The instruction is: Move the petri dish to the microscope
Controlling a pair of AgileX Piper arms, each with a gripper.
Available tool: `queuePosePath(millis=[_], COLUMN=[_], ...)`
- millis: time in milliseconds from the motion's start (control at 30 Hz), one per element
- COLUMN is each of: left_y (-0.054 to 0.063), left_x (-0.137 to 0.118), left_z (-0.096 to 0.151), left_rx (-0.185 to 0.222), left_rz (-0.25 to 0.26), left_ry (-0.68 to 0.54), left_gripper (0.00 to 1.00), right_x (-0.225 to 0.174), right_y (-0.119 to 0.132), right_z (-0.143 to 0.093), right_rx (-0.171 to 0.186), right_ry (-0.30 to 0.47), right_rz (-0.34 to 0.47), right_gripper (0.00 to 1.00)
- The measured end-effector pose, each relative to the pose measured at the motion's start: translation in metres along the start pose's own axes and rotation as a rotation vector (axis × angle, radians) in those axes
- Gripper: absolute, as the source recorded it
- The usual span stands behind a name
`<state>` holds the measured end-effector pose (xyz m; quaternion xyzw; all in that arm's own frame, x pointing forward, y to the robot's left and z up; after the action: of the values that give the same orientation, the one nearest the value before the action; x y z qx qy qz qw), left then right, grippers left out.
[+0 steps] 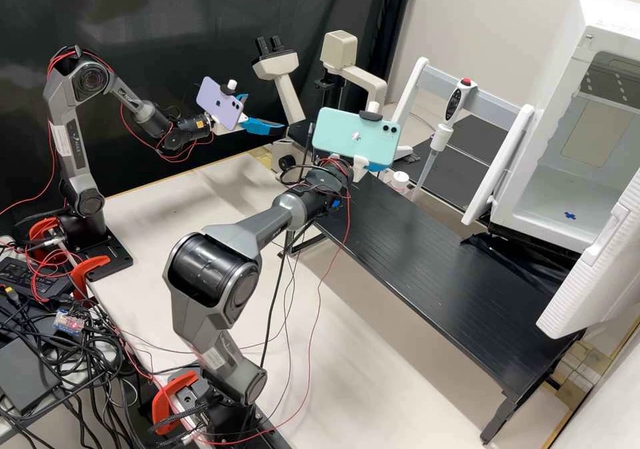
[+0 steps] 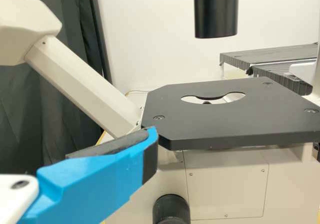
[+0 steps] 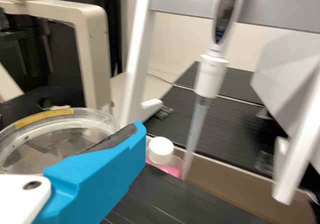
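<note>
1. The dish (image 3: 52,146) is in the right fingers (image 3: 97,176), up off the black desk (image 1: 413,262), and seems roughly level. It is round, so no long axis matters; what counts is keeping it flat.
2. In the high view, the microscope (image 1: 289,96) stands beyond the right arm (image 1: 263,232) and towards the left arm (image 1: 137,106). In the right wrist view its pale frame rises past the dish, so the carry should run that way — across to the stage (image 2: 230,124), with the dish set over the round opening (image 2: 222,99).
3. The right fingers look closed on the dish's side: the dark pad of one lies against the clear wall, near the yellow strip (image 3: 44,118). They are shut on the dish's thin edge, I judge, rather than spread by its width.
4. The left fingers (image 1: 265,126) are spread well apart with nothing between them. They sit just beside the stage, nearer to it than the dish is — so they could crowd the right arm's way in.
5. The black tube (image 2: 216,12) hangs above the stage; the dish probably has to slide in low beneath it, then be let go gently.
</note>
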<state>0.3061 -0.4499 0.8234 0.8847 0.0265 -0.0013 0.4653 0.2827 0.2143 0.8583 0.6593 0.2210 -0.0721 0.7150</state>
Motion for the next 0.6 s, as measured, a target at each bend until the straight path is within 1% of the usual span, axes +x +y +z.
queuePosePath(millis=[200, 267, 333, 467, 600], left_y=[0.0, 0.0, 0.0, 0.0, 0.0], left_x=[0.0, 0.0, 0.0, 0.0, 0.0], left_z=[0.0, 0.0, 0.0, 0.0, 0.0], left_rx=[0.0, 0.0, 0.0, 0.0, 0.0], left_rz=[0.0, 0.0, 0.0, 0.0, 0.0], left_ry=[0.0, 0.0, 0.0, 0.0, 0.0], left_gripper=[1.0, 1.0, 1.0, 1.0, 1.0], right_x=[0.023, 0.03, 0.037, 0.045, 0.048], right_y=[-0.009, -0.013, -0.016, -0.021, -0.023], right_z=[-0.014, -0.015, -0.016, -0.019, -0.021], right_rx=[-0.01, -0.004, 0.014, 0.026, 0.025], right_ry=[0.011, 0.003, -0.003, -0.007, -0.004], right_rz=[-0.032, -0.043, -0.051, -0.063, -0.066], right_gripper=[0.0, 0.0, 0.0, 0.0, 0.0])
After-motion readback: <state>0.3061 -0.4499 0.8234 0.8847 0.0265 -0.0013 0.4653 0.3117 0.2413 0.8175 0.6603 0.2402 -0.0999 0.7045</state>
